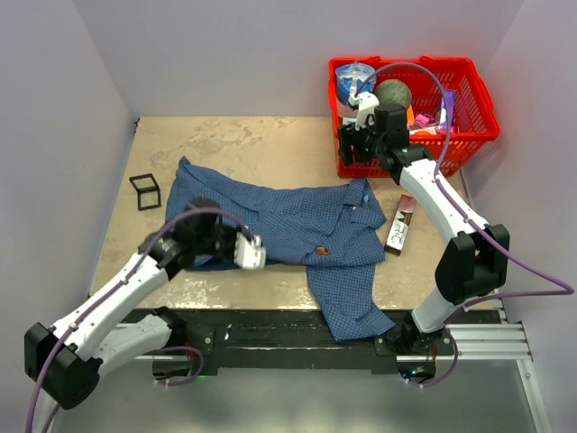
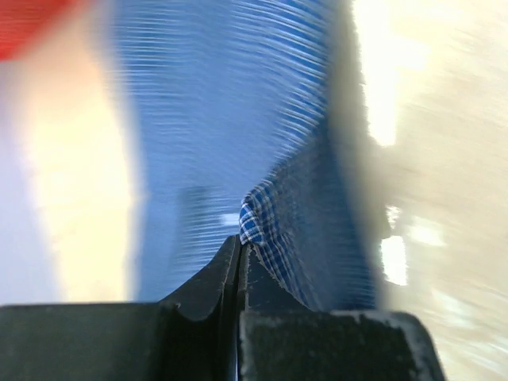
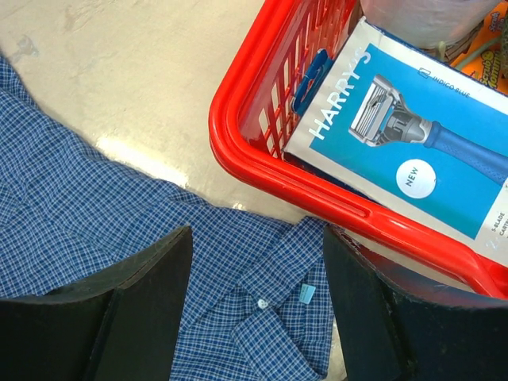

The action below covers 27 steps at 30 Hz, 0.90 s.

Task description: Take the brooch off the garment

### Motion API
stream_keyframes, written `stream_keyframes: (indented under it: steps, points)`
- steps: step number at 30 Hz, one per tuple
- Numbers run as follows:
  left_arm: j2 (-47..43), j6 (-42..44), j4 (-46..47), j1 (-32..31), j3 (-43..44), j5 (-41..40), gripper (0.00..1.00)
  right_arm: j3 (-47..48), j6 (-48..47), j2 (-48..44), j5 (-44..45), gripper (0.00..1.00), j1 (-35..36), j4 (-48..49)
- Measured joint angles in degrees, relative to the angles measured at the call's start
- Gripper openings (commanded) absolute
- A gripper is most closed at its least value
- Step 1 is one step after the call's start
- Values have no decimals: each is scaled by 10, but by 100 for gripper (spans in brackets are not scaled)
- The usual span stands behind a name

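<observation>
Beige tabletop [image 1: 234, 144], pale walls on three sides, and the shirt [image 1: 288, 212] spread across the middle with one sleeve hanging over the near edge. On its front, the brooch [image 1: 321, 250] shows as a small orange-brown dot, apart from both arms.

At 9 o'clock from it, the left end effector [image 1: 257, 253] is clamped onto a fold of checked cloth; the wrist view shows the fingers [image 2: 226, 274] pressed together with fabric between them (everything else there is smeared). The right end effector [image 1: 354, 155] hangs at about 1 o'clock from the brooch, beside the red basket [image 1: 469, 135], jaws spread and holding nothing, above the collar.

Risks, as I judge them:
- The pin likely goes through the cloth, so a pull may lift the whole shirt unless the left grip anchors it.
- That grip sits on a thin fold and could slip.
- The brooch is tiny; the right fingers may close on fabric as well, or miss.
- Tugging left would shift the brooch off the right arm's approach line.
</observation>
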Motion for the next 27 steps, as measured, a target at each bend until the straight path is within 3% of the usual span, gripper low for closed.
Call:
stream_keyframes:
  steps: [6,10,12,15,19,20,23,25,27]
  points:
    - [162,-92,149,84,217,-35,0,1,-3,-6,6,70,0,0]
    - [379,-151,223,153,428,-64,0,1,-3,-17,7,70,0,0]
    - [499,-172,240,176,573,-82,0,1,-5,-23,7,71,0,1]
    - [687,-173,294,195,820,-109,0,1,-11,-31,12,71,0,3]
    - [835,-104,450,198,938,-131,2,1,-14,-37,21,71,0,6]
    - [862,-76,498,197,942,-131,26,0,-14,-38,22,72,0,7]
    - [926,6,619,193,935,-142,60,-2,-14,-43,23,72,0,8]
    - [932,36,676,189,873,-162,73,-9,-14,-51,24,72,0,10]
    - [907,40,717,185,777,-187,74,-19,-16,-64,26,73,0,11]
